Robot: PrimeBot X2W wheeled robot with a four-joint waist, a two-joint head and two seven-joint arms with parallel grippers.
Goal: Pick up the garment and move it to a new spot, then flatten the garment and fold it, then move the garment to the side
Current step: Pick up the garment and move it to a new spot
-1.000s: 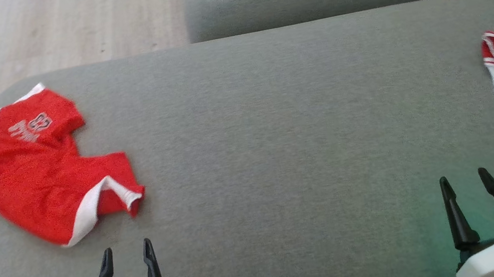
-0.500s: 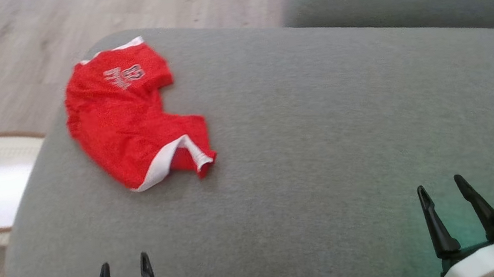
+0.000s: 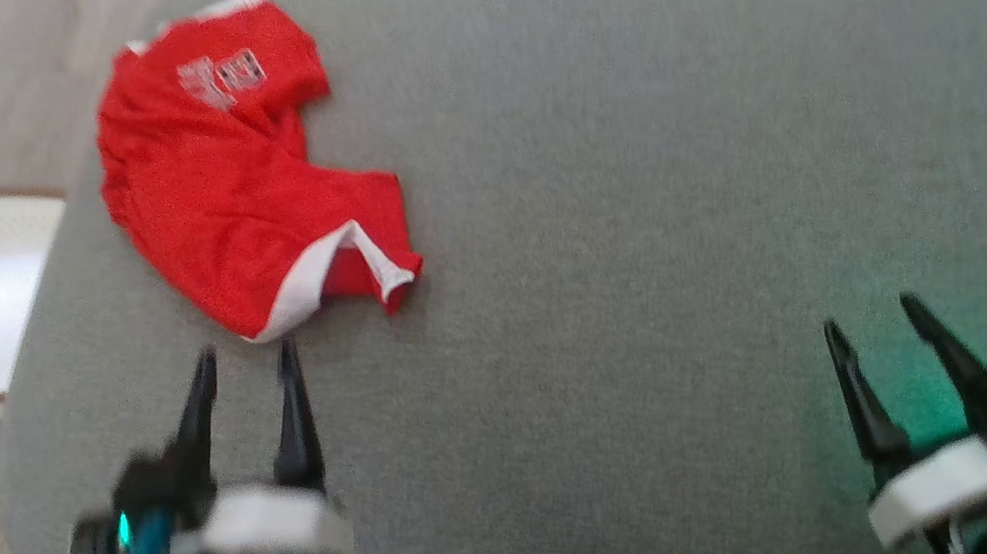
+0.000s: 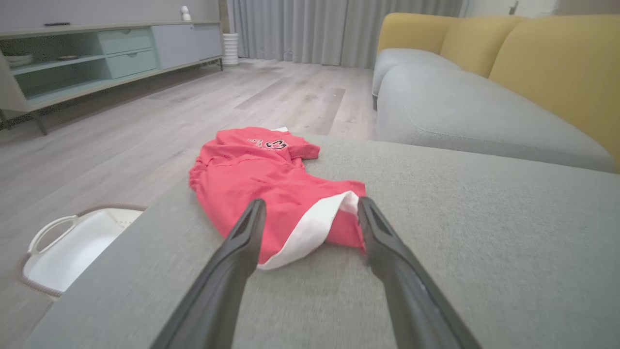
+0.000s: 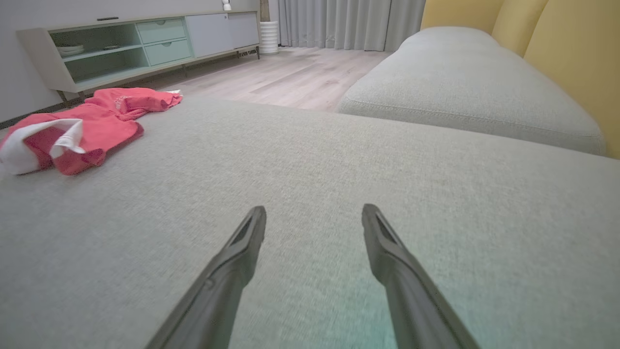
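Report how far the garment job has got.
Done: nothing; the crumpled red garment with white trim lies ungrasped on the grey fabric cushion. In hand: the open left gripper points at its white hem. The right gripper hangs open, apart. Left: pick up, move, flatten, fold, set aside.

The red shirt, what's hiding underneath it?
The red shirt lies on the grey sofa cushion. Its crumpled folds cover the spot beneath, so anything tucked there cannot be seen.
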